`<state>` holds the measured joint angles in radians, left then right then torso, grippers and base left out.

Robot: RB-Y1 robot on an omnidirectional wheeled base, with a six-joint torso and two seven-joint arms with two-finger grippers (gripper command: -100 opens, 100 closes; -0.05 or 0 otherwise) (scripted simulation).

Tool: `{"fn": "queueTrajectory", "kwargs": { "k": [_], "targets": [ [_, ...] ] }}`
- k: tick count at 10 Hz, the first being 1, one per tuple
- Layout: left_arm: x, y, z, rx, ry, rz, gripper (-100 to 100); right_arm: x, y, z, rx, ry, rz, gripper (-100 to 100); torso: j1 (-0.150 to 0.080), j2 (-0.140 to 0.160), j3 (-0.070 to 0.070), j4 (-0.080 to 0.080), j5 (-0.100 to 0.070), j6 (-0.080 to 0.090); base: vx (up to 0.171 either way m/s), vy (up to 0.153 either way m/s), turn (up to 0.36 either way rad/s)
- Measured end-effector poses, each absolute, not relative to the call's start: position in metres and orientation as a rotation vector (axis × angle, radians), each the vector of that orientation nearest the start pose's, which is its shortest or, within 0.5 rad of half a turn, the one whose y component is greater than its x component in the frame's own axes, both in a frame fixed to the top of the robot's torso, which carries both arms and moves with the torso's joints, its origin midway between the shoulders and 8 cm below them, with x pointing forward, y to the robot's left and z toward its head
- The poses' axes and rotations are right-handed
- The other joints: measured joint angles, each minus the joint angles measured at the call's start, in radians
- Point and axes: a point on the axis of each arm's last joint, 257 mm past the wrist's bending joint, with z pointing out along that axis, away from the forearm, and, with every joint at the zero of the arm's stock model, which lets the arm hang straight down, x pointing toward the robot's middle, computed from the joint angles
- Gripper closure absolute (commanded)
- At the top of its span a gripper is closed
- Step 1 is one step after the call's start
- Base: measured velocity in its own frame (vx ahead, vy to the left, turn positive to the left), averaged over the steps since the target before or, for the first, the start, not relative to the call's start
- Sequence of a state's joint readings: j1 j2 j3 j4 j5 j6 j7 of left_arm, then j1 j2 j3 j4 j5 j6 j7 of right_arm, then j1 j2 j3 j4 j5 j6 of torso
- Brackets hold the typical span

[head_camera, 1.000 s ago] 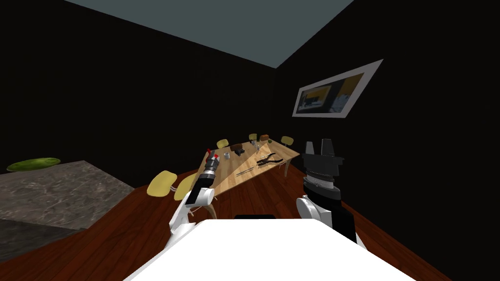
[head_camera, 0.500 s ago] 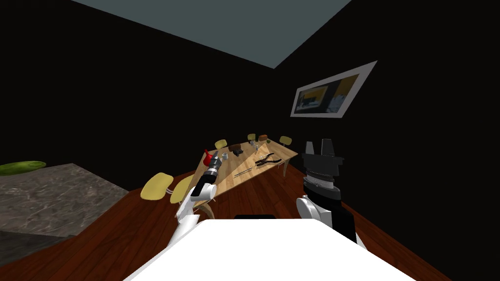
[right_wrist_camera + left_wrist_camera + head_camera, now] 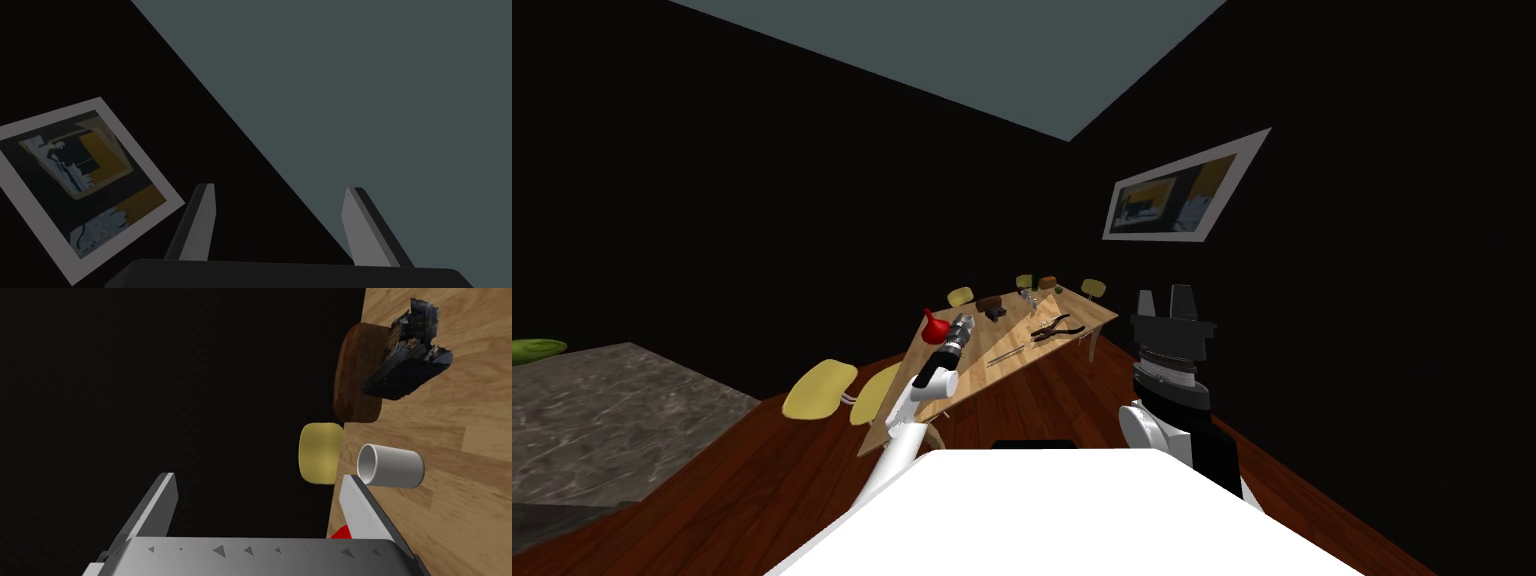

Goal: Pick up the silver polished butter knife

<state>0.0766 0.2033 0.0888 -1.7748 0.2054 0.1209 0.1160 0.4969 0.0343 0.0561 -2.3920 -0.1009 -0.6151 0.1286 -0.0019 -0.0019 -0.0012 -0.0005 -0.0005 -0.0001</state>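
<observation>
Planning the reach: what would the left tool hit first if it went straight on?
Probably nothing: the left tool faces a black area past the table edge. The cup sits just off that line, by one finger; depth unclear.

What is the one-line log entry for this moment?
left gripper open, at table edge near white cup | right gripper open, raised | butter knife untouched
</observation>
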Motion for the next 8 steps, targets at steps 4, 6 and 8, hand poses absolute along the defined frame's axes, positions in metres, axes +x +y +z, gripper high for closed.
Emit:
{"fn": "queueTrajectory", "kwargs": {
  "k": [4,6,8],
  "targets": [
    [0.541,0.322,-0.219,-1.452,1.134,-1.242,-100,0.296,-0.274,0.091,0.532,0.382,1.337,0,0.000,0.000,0.000,0.000,0.000,0.000,0.025,-0.030,-0.040],
    [0.544,0.318,-0.230,-1.502,1.156,-1.231,-100,0.296,-0.274,0.091,0.532,0.382,1.337,0,0.001,0.001,0.001,0.000,0.000,0.000,0.014,-0.021,-0.025],
    [0.551,0.318,-0.248,-1.572,1.183,-1.220,-100,0.296,-0.274,0.091,0.532,0.382,1.337,0,0.000,0.001,0.000,0.000,0.000,0.000,0.028,-0.031,-0.046]
  ]
}}
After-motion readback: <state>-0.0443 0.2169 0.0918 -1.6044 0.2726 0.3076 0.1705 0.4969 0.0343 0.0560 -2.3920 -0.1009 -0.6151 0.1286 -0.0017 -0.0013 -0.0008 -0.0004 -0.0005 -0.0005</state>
